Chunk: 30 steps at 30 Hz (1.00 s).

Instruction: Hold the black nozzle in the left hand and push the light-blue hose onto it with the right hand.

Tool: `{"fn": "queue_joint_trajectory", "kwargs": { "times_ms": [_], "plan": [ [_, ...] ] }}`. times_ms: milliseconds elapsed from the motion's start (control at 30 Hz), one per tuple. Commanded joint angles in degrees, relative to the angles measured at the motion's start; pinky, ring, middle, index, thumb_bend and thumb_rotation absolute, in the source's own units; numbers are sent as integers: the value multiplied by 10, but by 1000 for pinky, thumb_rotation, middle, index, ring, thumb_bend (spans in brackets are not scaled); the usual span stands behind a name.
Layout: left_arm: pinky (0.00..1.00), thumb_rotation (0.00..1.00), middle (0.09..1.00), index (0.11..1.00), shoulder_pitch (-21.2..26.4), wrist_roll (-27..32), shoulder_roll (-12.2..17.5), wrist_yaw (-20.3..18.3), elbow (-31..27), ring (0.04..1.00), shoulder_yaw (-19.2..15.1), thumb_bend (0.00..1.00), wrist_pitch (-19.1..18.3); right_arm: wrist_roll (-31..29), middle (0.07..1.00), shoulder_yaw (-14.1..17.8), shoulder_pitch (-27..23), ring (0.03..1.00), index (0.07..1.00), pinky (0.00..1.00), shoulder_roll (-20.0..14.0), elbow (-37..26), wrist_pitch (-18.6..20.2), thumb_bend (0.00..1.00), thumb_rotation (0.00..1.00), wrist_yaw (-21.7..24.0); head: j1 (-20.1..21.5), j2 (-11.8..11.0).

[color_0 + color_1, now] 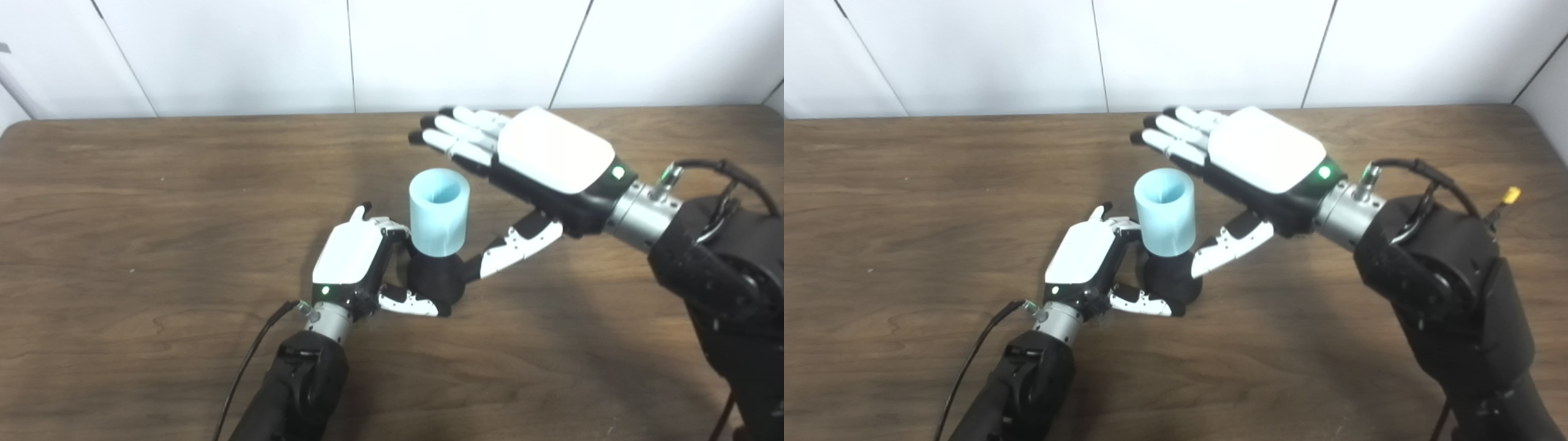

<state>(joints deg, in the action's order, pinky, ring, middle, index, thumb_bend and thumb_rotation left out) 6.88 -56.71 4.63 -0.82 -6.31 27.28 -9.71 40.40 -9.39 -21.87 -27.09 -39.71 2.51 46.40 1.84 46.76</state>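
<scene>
Two hands at the nozzle (436, 278), with the hose (439, 212) already sitting on top of it.
The left hand (355, 260) wraps the black nozzle near the table's (153, 245) middle, fingers (411, 304) closed round its base. The right hand (545, 162) hovers just beside and above the hose, fingers spread wide, holding nothing, its thumb close to the nozzle; whether it touches I cannot tell. The push looks nearly done or done. How deep the hose sits cannot be seen, so a next move would call for the right palm pressing straight down on the rim while the left holds firm. The hose's open top shows nothing inside.
</scene>
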Motion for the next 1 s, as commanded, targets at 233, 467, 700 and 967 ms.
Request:
{"fn": "queue_joint_trajectory", "kwargs": {
  "times_ms": [233,467,700,967],
  "plan": [
    [1000,51,687,481,14,-35,20,49,19,807,11,524,38,11,1000,14,14,1000,987,1000,-6,-1,-21,731,979,-41,3,-2],
    [1000,50,686,481,15,-47,28,60,24,812,14,524,49,17,1000,10,18,1000,988,1000,0,-8,-15,751,976,-36,4,-1],
    [1000,49,687,481,16,-52,29,60,27,815,14,524,50,23,1000,3,7,1000,993,1000,6,-17,-15,756,975,-30,3,0],
    [1000,49,690,481,14,-50,26,43,19,815,11,524,40,20,1000,-7,6,1000,982,1000,10,-37,-13,741,958,-22,3,1]
  ]
}}
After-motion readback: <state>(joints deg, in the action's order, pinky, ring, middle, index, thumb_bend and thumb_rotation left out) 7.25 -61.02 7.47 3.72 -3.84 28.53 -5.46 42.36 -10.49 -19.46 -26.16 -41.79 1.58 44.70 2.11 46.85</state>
